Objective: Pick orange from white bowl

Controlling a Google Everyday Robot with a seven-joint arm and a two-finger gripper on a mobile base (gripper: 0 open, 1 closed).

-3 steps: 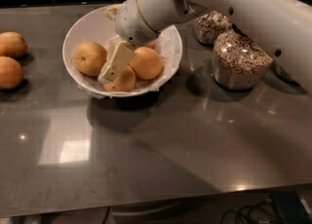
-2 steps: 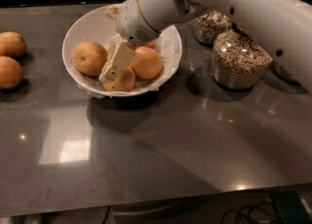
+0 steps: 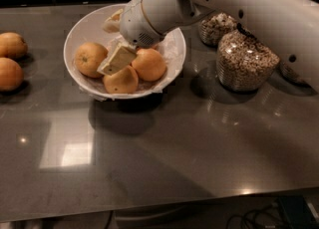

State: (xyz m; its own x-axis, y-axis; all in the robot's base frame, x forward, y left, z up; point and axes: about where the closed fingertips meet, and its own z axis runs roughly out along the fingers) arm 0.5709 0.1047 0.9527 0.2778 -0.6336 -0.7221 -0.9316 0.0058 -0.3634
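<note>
Since a second ago the gripper (image 3: 116, 60) has partly closed inside the white bowl (image 3: 79, 29), uncovering more of the front fruit (image 3: 121, 80). A dark, glossy counter (image 3: 164, 163) fills the view. The robot's thick white arm (image 3: 239, 4) reaches in from the upper right, above two glass jars of cereal (image 3: 244, 61) that stand right of the bowl. The paper-lined bowl sits towards the upper left. The gripper hangs over its middle, among three fruits; whether it is wide or narrow cannot be told. The orange (image 3: 89, 58) lies in the bowl's left side, just beside the gripper, its stem dot showing. A deeper-orange fruit (image 3: 148, 64) lies on the right. Two loose fruits (image 3: 10, 58) rest on the counter at the far left, well apart from the bowl
</note>
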